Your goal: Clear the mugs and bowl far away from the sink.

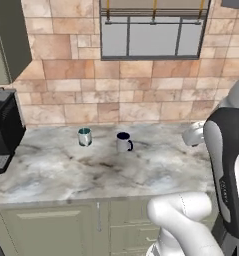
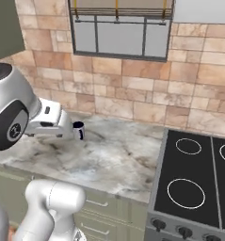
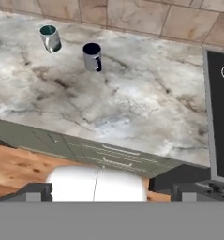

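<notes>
End effector wide open, empty.

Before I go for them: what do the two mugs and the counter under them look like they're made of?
Navy-lined mug: looks like glazed ceramic, with a white outside and a dark glossy inside. Teal-lined mug: likely the same, though its side looks slightly shinier, so possibly metal. Countertop: looks like polished marble or stone laminate, grey-white with brown veining. All rendered, so these are guesses.
</notes>
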Motion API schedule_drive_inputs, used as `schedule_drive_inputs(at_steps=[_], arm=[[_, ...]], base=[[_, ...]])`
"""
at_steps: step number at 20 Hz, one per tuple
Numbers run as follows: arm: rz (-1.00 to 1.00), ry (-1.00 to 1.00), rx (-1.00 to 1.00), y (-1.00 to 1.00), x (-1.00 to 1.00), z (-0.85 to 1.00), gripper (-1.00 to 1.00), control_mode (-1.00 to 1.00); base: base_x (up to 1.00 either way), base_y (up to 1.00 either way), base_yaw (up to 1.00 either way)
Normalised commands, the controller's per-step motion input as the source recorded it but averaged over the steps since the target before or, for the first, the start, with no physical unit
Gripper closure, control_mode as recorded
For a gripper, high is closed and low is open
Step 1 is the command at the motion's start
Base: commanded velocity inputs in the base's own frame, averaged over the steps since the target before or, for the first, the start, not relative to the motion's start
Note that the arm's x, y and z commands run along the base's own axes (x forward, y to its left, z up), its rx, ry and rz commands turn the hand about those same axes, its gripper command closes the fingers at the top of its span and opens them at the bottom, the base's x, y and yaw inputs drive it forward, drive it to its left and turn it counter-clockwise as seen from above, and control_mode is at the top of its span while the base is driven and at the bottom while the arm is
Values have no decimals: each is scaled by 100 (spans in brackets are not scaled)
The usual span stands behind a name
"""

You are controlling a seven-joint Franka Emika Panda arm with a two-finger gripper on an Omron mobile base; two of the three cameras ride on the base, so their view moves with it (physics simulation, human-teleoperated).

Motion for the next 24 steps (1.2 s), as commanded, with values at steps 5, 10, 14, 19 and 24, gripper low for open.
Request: schedule_drive_inputs(at_steps=[5, 10, 14, 19, 24], arm=[[0, 0, 0, 0, 0, 0, -100, 100], [0, 0, 0, 0, 0, 0, -100, 100], [0, 0, 0, 0, 0, 0, -100, 100], [0, 0, 0, 0, 0, 0, -100, 100], [0, 0, 0, 0, 0, 0, -100, 100]], base=[[-27, -17, -61], [-17, -16, -82], [-3, 0, -91], [0, 0, -98], [0, 0, -97]])
